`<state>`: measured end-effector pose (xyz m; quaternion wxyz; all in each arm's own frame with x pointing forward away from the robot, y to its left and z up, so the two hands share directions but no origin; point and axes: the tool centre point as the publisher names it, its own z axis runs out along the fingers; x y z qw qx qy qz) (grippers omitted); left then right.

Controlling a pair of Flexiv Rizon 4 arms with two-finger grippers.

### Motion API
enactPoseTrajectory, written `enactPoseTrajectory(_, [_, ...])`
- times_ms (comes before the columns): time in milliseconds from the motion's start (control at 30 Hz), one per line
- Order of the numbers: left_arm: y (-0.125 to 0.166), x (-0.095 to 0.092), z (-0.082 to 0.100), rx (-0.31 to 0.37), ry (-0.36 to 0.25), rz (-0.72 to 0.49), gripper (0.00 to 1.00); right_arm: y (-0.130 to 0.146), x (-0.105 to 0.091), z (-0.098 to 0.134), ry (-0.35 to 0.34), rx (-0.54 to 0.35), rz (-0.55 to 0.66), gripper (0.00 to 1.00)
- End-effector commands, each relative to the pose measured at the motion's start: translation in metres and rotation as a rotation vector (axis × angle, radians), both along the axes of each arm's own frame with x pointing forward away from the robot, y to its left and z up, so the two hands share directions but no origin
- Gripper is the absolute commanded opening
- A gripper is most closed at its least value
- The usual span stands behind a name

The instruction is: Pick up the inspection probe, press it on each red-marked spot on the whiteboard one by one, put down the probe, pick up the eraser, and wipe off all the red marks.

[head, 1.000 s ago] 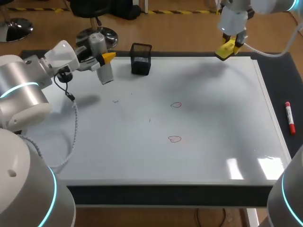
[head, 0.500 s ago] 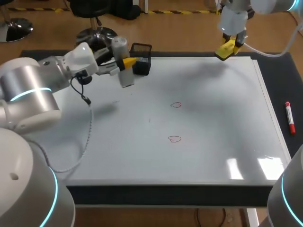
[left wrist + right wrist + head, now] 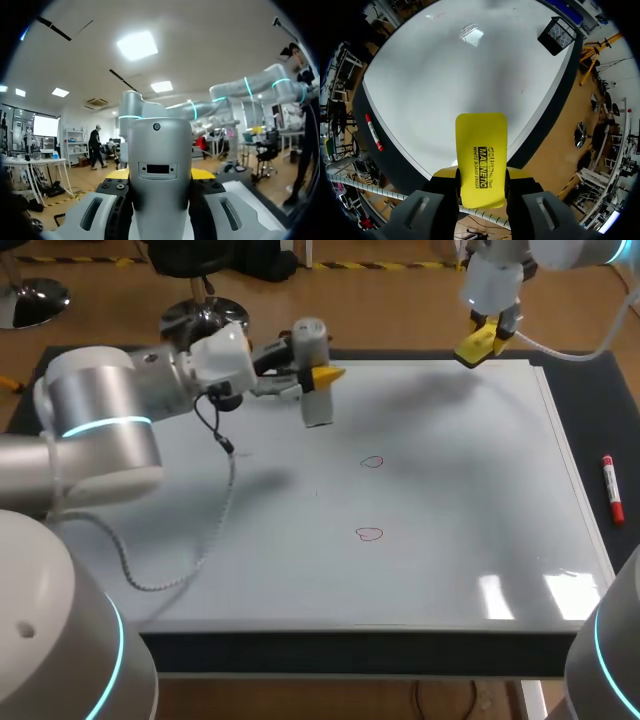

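Observation:
My left gripper (image 3: 320,374) is shut on the grey inspection probe (image 3: 317,410), holding it upright above the back of the whiteboard (image 3: 450,490). In the left wrist view the probe (image 3: 160,170) fills the gap between the fingers. Two red marks lie on the board, one (image 3: 372,462) mid-board and one (image 3: 369,533) nearer the front; both are ahead and right of the probe. My right gripper (image 3: 479,344) hangs over the back right edge, shut on the yellow eraser (image 3: 481,150).
A red marker (image 3: 611,490) lies on the dark mat right of the board. The black mesh holder (image 3: 556,32) stands at the board's back edge, hidden behind my left gripper in the head view. Faint dark specks mark the board's left half.
My left arm has carried the probe rightward along the back of the board, from the far left corner to in front of the mesh holder. The right arm has not moved.

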<state>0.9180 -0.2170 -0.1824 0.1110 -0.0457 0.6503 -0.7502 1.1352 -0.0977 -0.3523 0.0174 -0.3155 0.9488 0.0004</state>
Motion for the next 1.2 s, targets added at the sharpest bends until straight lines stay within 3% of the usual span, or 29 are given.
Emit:
enactPoseTrajectory(33, [-0.025, 0.009, -0.008, -0.003, 0.003, -0.037, 0.00, 0.000, 0.001, 0.001, 0.003, -0.005, 0.001, 0.00])
enactPoseTrajectory(533, [-0.078, -0.001, -0.045, -0.017, 0.047, -0.131, 0.00, 0.000, 0.001, 0.001, 0.003, -0.005, 0.001, 0.00])
enactPoseTrajectory(700, [-0.083, 0.000, -0.055, -0.022, 0.028, -0.170, 0.00, 0.000, 0.001, 0.001, 0.003, -0.005, 0.001, 0.00])
enactPoseTrajectory(1200, [-0.093, 0.010, -0.087, -0.024, 0.077, -0.188, 0.00, 0.000, 0.001, 0.001, 0.003, -0.005, 0.001, 0.00])
